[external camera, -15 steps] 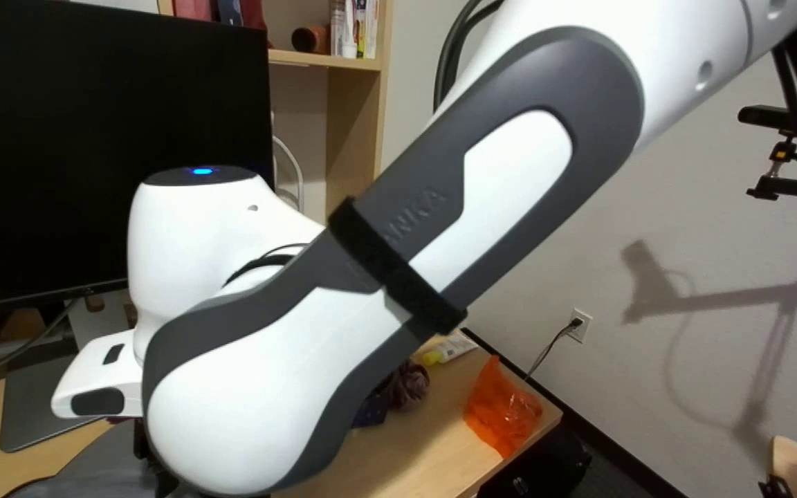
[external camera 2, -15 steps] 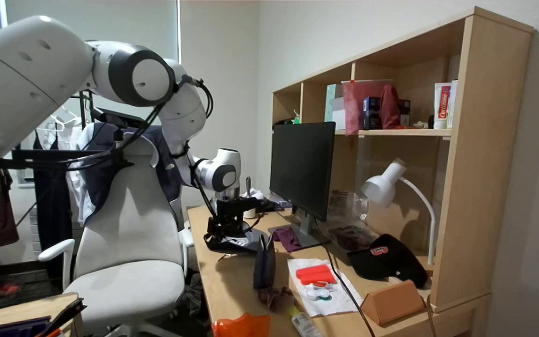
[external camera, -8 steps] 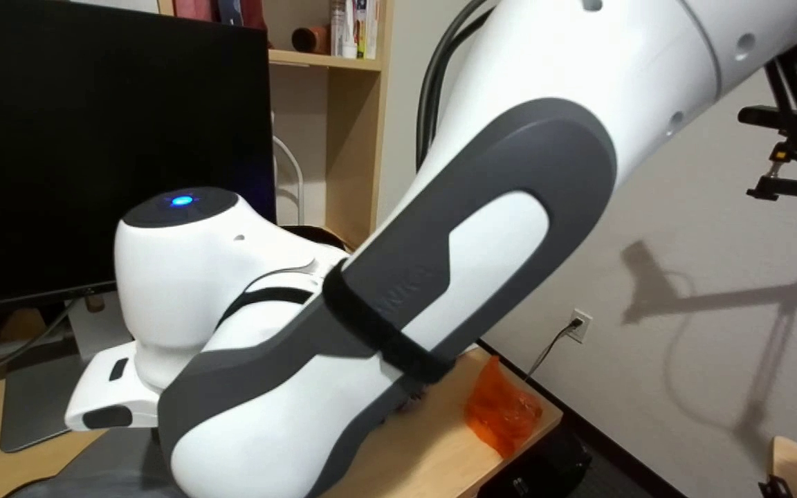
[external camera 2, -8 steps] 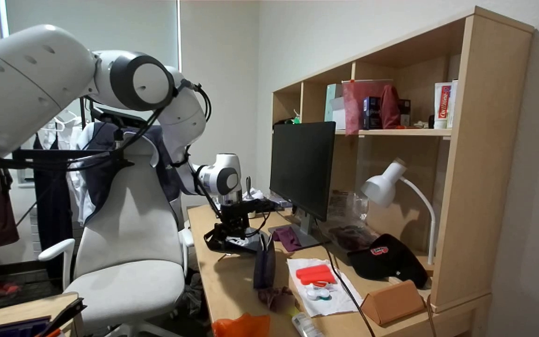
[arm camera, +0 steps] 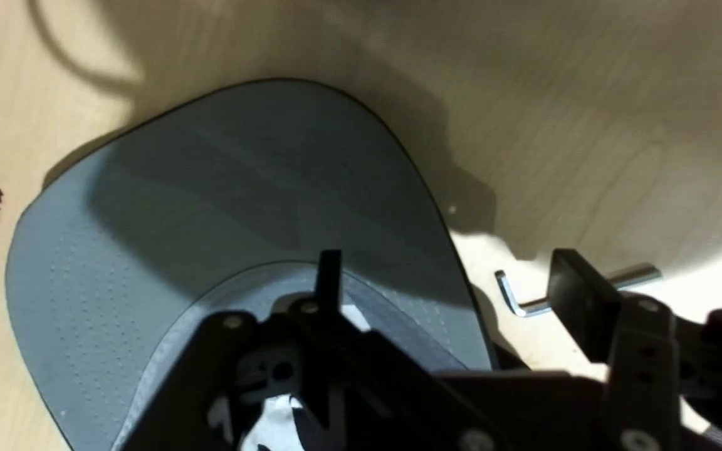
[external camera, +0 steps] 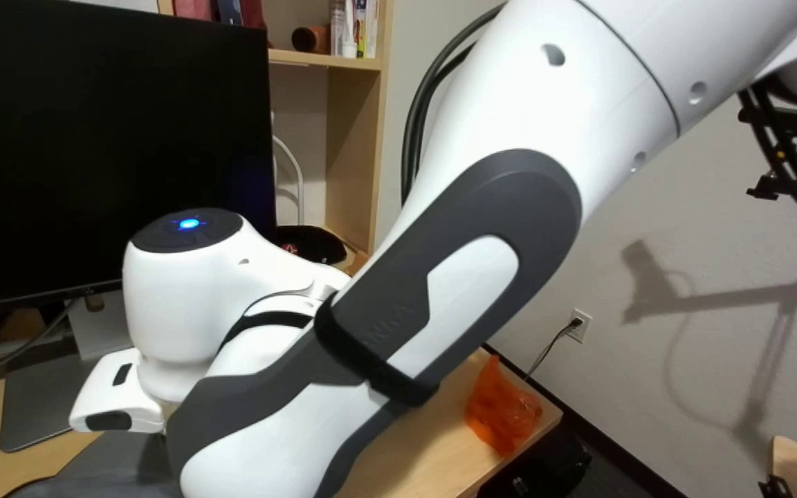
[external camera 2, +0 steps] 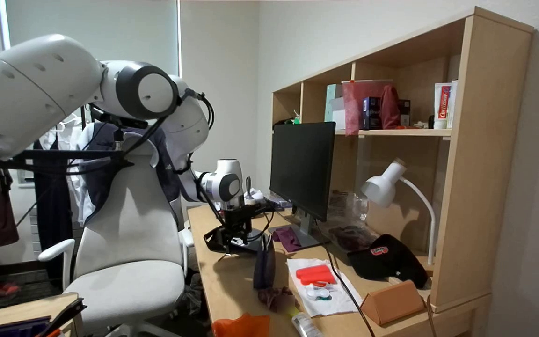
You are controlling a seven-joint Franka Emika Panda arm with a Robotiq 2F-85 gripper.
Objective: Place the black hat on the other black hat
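A black hat lies upside down on the desk under my gripper, its grey brim underside facing up in the wrist view; it also shows in both exterior views. The other black hat, with a red logo, rests by the shelf; part of it shows behind the arm. My gripper is open. One finger is over the inside of the upturned hat, the other beyond the brim's right edge, so the edge lies between them in the picture. Contact cannot be told. An exterior view shows the gripper above that hat.
A hex key lies near the right finger. A dark upright pouch stands close to the gripper. A monitor, purple cloth, white paper, orange-brown case and lamp stand between or beside the hats.
The arm has moved down, and the gripper has shifted slightly right in an exterior view. The hat by the shelf has come into sight behind the arm. Both hats look unmoved.
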